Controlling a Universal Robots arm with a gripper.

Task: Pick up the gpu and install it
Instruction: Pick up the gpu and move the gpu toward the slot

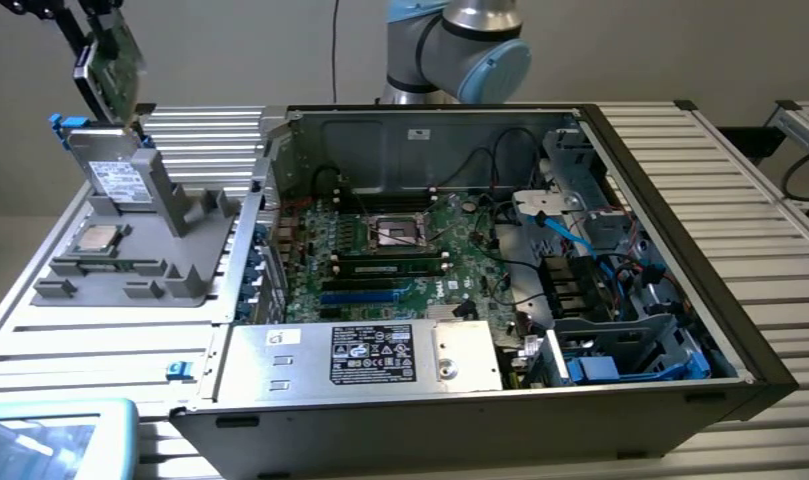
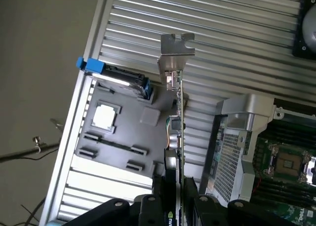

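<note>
Firmly clamps thin green silver-bracketed gpu card (image 1: 111, 68) in black gripper (image 2: 178, 194), high at exterior view's upper left to clear grey tray (image 1: 191, 245).

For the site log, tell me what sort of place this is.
Probably a robotics lab bench for computer assembly: an open computer case with its motherboard bared, a grey parts fixture on a ribbed aluminium table, and a robot arm behind.
</note>
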